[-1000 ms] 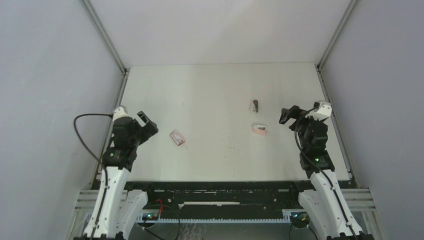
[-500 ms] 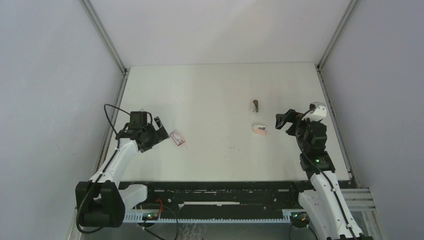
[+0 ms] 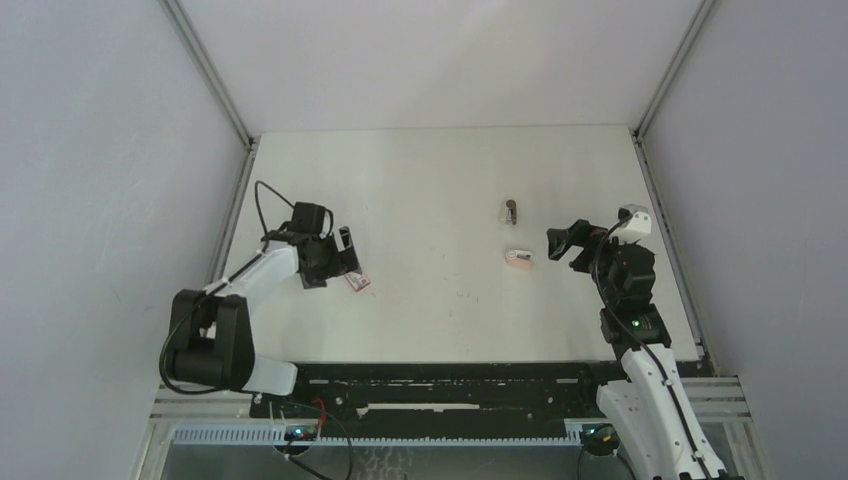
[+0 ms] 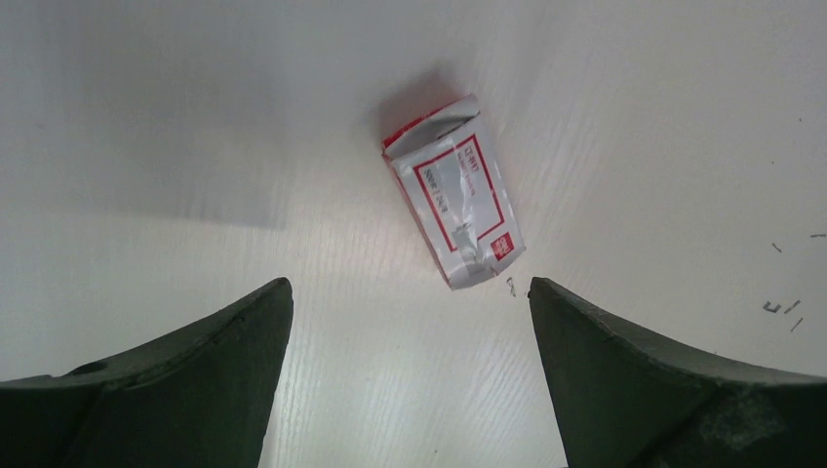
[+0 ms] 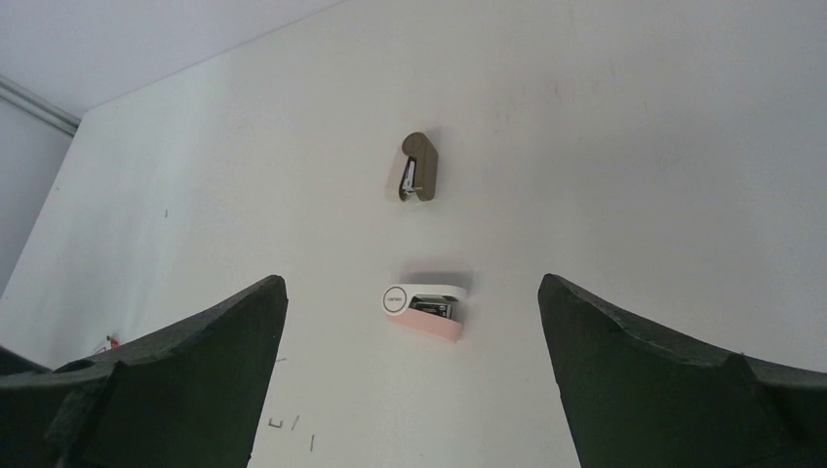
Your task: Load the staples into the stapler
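Overhead view, left of centre: we find the left gripper (image 3: 341, 254) over the white table (image 3: 430, 170), with the staples (image 3: 357, 281) just beside its lower right edge.

Left wrist view: the left gripper (image 4: 410, 375) stands wide. Its two dark fingers (image 4: 195, 380) occupy the lower corners of the frame and nothing lies between them. The staples (image 4: 453, 205) lie flat in the upper centre, ahead of the fingertips and clear of both. The box is white with a red border and red print, it is set at a slant, and its face looks creased. A few stray bits of wire (image 4: 785, 307) lie on the table at the right edge.

Overhead view, right of centre: the right gripper (image 3: 562, 245) is also spread wide and holds nothing. It points toward the middle of the frame.

Right wrist view: the right gripper (image 5: 410, 380) frames two items. The stapler (image 5: 419, 180) (image 3: 511, 211), small and dark, rests on the table in the upper centre, well apart from the fingers. Overhead it sits above and left of the right gripper. Below it lies a pink-and-white object (image 5: 426, 312) (image 3: 518, 258), nearer the fingers but touching neither; overhead it lies just left of that gripper.

The stapler and the staples lie well apart, on opposite halves of the table.
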Tool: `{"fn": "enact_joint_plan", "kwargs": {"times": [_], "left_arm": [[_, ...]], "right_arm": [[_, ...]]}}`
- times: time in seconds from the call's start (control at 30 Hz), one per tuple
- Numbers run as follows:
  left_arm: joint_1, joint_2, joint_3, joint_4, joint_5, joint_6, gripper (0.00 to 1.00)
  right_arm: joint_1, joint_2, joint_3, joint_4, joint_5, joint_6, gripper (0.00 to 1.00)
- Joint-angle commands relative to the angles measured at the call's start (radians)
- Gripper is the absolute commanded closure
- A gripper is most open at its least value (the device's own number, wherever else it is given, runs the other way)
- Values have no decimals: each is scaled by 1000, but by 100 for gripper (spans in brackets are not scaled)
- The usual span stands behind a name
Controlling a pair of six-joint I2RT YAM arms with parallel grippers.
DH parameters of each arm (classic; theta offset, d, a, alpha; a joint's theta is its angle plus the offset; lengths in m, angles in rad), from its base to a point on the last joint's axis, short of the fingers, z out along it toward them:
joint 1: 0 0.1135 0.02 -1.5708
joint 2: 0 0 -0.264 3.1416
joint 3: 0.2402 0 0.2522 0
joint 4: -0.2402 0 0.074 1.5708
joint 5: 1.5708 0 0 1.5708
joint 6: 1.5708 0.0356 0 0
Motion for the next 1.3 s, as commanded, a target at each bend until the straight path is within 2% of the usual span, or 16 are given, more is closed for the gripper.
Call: {"fn": "enact_joint_plan", "kwargs": {"times": [0.0, 0.33, 0.47, 0.57, 0.7, 0.8, 0.93, 1.07, 1.27], "left_arm": [[-37, 98, 123, 16, 4, 48, 5], [-161, 246, 261, -1, 3, 98, 5], [-207, 255, 283, -25, -28, 154, 6], [-229, 205, 268, -37, -81, 159, 7], [-231, 87, 200, 4, -135, 90, 7], [-231, 60, 178, -8, -183, 43, 7], [-225, 105, 194, -56, -232, 22, 6], [-226, 154, 210, -57, -186, 17, 6], [-226, 205, 231, -61, -189, 33, 6]], "right_arm": [[-1, -32, 6, 32, -14, 14, 0], [-1, -60, 7, 12, 24, -5, 0], [-1, -55, 6, 11, 31, -9, 0], [-1, -51, 6, 10, 33, -11, 0], [0, -56, 7, 7, 38, -11, 0], [-1, -58, 6, 5, 41, -13, 0], [0, -63, 6, 3, 39, -14, 0], [-2, -74, 6, 1, 34, -20, 0], [0, -97, 6, -10, 54, -18, 0]]}}
